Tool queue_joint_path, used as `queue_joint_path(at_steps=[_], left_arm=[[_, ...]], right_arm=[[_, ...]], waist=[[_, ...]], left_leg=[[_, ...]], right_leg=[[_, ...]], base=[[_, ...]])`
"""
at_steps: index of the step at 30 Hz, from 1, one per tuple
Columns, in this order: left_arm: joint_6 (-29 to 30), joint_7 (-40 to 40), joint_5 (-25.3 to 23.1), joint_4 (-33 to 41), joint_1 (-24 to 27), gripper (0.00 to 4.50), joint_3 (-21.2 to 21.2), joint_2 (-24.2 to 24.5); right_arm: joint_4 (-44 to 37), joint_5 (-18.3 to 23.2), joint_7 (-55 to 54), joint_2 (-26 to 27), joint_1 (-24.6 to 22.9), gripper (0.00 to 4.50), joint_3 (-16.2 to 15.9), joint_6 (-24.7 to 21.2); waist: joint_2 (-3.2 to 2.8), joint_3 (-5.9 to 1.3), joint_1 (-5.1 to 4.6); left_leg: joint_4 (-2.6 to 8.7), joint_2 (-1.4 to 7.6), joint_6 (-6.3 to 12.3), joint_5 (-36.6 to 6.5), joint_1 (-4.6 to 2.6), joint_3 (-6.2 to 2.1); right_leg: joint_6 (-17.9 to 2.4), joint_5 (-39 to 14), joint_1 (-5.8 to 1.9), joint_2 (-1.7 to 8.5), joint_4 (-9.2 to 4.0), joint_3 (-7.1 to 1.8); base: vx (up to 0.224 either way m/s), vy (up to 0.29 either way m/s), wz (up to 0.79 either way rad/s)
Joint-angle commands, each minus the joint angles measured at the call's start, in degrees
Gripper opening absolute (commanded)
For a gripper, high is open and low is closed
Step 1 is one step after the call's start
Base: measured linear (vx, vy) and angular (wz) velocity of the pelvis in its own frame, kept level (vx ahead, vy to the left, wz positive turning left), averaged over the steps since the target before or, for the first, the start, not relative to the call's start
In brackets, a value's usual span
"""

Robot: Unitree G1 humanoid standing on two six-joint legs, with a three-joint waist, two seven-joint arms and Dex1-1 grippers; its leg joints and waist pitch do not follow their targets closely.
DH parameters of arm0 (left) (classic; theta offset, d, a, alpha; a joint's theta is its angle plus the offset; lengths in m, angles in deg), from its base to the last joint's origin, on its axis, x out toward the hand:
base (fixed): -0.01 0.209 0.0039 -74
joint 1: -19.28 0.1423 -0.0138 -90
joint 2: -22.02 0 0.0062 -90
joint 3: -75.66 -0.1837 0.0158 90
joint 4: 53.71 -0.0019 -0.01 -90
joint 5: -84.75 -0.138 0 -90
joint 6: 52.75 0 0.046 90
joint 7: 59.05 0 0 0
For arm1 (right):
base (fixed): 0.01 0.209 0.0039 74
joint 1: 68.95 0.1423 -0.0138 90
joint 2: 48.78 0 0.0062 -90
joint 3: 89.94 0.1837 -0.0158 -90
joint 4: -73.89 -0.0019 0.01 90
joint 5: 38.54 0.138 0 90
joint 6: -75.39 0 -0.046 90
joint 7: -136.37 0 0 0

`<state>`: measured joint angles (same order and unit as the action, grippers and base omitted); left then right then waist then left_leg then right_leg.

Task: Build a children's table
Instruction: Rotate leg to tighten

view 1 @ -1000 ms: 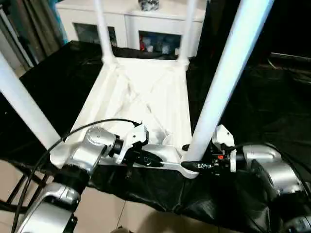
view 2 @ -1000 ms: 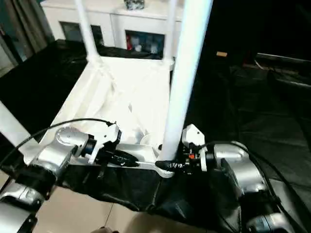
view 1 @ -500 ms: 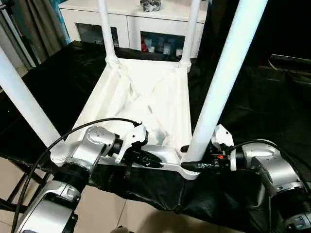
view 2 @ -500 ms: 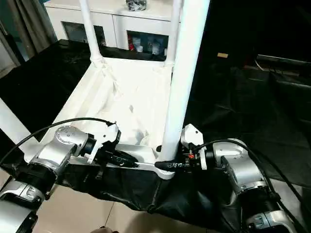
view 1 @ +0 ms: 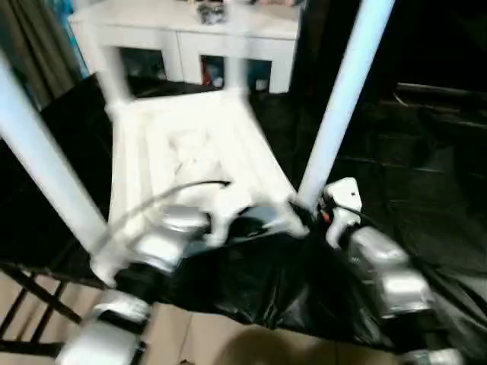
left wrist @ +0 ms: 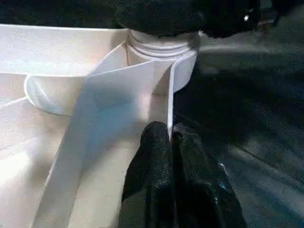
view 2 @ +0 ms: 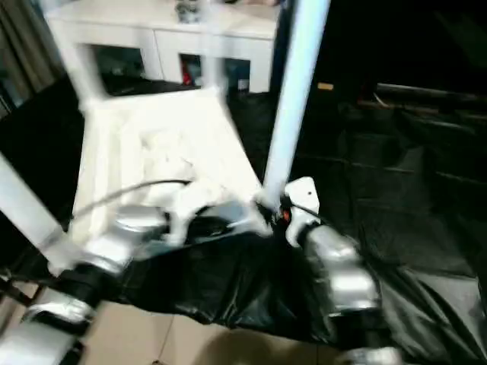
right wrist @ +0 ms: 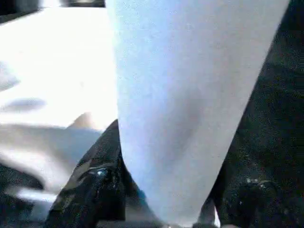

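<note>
Table leg clasped by right pincer, forearm reaching forward.

Silver jointed forearms, white wrist housings, black cable looping over left arm, black-fingered tool

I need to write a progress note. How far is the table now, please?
Mostly assembled: the tabletop lies upside down on the black cloth with all four legs standing in its corner sockets. In hand: the right gripper holds the near right leg; the left gripper pinches a tabletop rib. Left: turning it upright.
</note>
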<state>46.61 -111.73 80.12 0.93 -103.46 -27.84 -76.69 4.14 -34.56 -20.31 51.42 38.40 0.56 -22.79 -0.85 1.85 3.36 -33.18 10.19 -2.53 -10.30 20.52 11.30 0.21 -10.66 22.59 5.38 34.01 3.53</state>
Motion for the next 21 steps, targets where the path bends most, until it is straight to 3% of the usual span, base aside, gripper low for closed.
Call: queue_joint_path(at_steps=[1, 2, 3, 5, 6, 8, 10, 13, 15, 18, 21], left_arm=[[-1.09, 3.12, 2.14, 1.19, 0.28, 0.00, -0.82, -4.53], [-1.47, 3.77, 1.97, 1.07, 0.16, 0.00, -1.07, -4.91], [-2.21, 3.45, 2.02, 0.96, 0.04, 0.00, -1.43, -4.94], [-2.47, 2.62, 2.20, 1.15, 0.13, 0.00, -1.61, -4.70], [-2.57, 2.35, 2.26, 1.22, 0.18, 0.00, -1.65, -4.61], [-2.89, 0.35, 2.68, 2.16, 0.72, 0.00, -1.78, -3.86], [-3.28, -2.29, 3.35, 3.33, 1.39, 0.00, -1.75, -2.78], [-3.31, -5.50, 3.79, 4.91, 2.17, 0.00, -1.90, -0.88], [-3.82, -7.90, 4.11, 5.26, 2.38, 0.00, -2.14, 0.68], [-4.89, -14.35, 5.62, 5.48, 2.42, 0.00, -2.36, 4.11], [-5.12, -16.79, 6.11, 5.44, 2.26, 0.00, -2.13, 5.37]], right_arm=[[2.09, -1.24, -1.55, 3.44, -2.75, 1.97, -4.50, -2.96], [1.55, -1.73, -2.12, 3.69, -3.00, 1.97, -5.02, -2.02], [0.99, -0.86, -2.07, 3.82, -3.15, 2.31, -4.43, -0.73], [1.02, 0.11, -1.69, 3.68, -3.04, 2.66, -3.60, -0.30], [1.02, 0.41, -1.43, 3.61, -3.01, 2.74, -3.41, -0.21], [0.72, 1.47, 0.41, 2.83, -2.85, 2.86, -2.69, -0.23], [0.10, 2.22, 3.62, 1.35, -2.74, 3.12, -2.52, -0.51], [-1.04, 2.57, 8.14, -1.49, -2.80, 3.20, -3.18, -0.77], [-1.47, 2.21, 11.60, -3.97, -2.81, 3.53, -4.22, -0.24], [-2.18, 4.09, 22.25, -9.46, -2.62, 3.55, -6.19, 1.41], [-2.77, 5.71, 27.85, -11.62, -2.46, 3.55, -6.74, 1.09]], waist=[[0.77, -1.86, -0.08], [0.61, -1.93, 0.00], [0.69, -1.97, 0.00], [0.24, -2.08, -0.04], [0.31, -2.16, -0.10], [0.25, -2.23, -0.05], [0.44, -2.30, -0.02], [0.64, -2.50, 0.31], [0.62, -2.57, 0.54], [0.75, -2.86, 0.76], [0.53, -2.98, 0.92]], left_leg=[[4.94, 2.66, -0.14, -22.20, -0.56, -1.98], [4.95, 2.73, -0.10, -22.76, -0.85, -1.94], [4.96, 2.69, 0.00, -23.26, -1.05, -1.92], [5.25, 2.80, 0.12, -23.04, -0.90, -2.05], [5.32, 2.85, 0.13, -22.64, -0.77, -2.08], [5.39, 2.96, 0.79, -21.01, -0.55, -1.95], [5.27, 2.92, 1.22, -20.37, -0.52, -1.81], [4.87, 2.92, 2.61, -16.68, -0.41, -1.49], [4.62, 2.90, 3.70, -14.60, -0.48, -1.25], [4.26, 2.91, 5.17, -11.10, -0.07, -1.26], [4.04, 3.09, 6.31, -9.15, -0.14, -1.17]], right_leg=[[-6.27, -29.44, -1.16, 3.53, -6.23, -2.34], [-5.69, -29.78, -0.92, 3.43, -6.45, -2.37], [-5.66, -29.54, -0.85, 3.42, -6.49, -2.42], [-5.95, -27.87, -1.19, 3.41, -6.44, -2.37], [-6.22, -26.61, -1.35, 3.36, -6.29, -2.33], [-7.75, -22.07, -1.66, 3.37, -5.90, -2.45], [-8.53, -20.76, -1.83, 3.42, -5.72, -2.48], [-10.14, -16.24, -2.13, 3.47, -5.25, -2.60], [-10.92, -14.17, -2.11, 3.49, -5.09, -2.64], [-12.16, -9.81, -2.73, 3.40, -4.27, -2.37], [-13.63, -6.25, -2.60, 3.31, -3.86, -2.34]], base=[[0.000, 0.000, 0.00], [0.000, 0.000, 0.00], [0.000, 0.000, 0.00], [0.000, 0.000, 0.00], [0.000, 0.000, 0.00], [0.000, 0.000, 0.00], [0.000, 0.000, 0.00], [0.000, 0.000, 0.00], [0.000, 0.000, 0.00], [0.000, 0.000, 0.00], [0.000, 0.000, 0.00]])
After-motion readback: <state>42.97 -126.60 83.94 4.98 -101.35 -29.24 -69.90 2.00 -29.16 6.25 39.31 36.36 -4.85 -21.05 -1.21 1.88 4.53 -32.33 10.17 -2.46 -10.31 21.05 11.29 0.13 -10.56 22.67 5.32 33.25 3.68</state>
